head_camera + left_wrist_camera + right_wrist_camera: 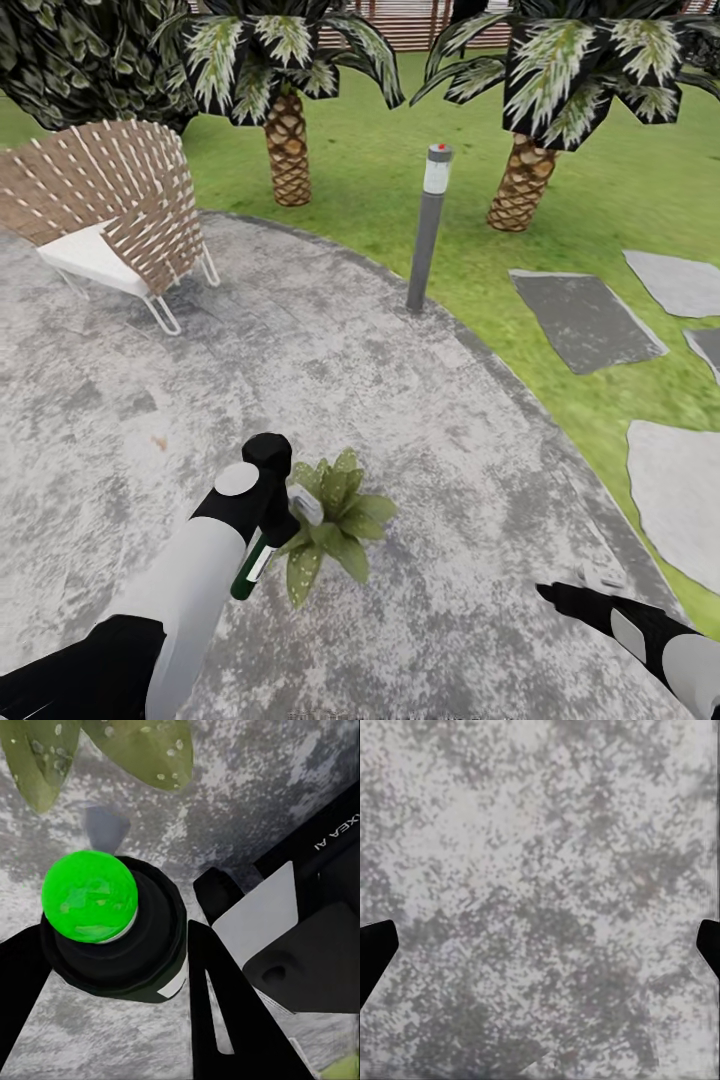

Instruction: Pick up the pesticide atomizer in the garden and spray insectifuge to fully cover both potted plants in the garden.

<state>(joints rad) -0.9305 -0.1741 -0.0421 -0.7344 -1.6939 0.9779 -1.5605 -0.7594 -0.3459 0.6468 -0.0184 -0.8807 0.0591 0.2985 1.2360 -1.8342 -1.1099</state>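
Low in the head view, left of centre, the left gripper [283, 520] is clamped around the pesticide atomizer [252, 570], a slim dark-green bottle with a white label, tilted with its black top short of the potted plant [338, 520]. Pale specks dot the plant's pointed green leaves [142, 746]. From the left wrist, the bottle [112, 926] shows a bright green dot. At lower right, the right gripper [552, 592] holds nothing above the mottled-grey patio [350, 360], its dark fingertips [375, 949] spread wide.

Garden: lawn [400, 190], paved patio [330, 360], palms [288, 150]
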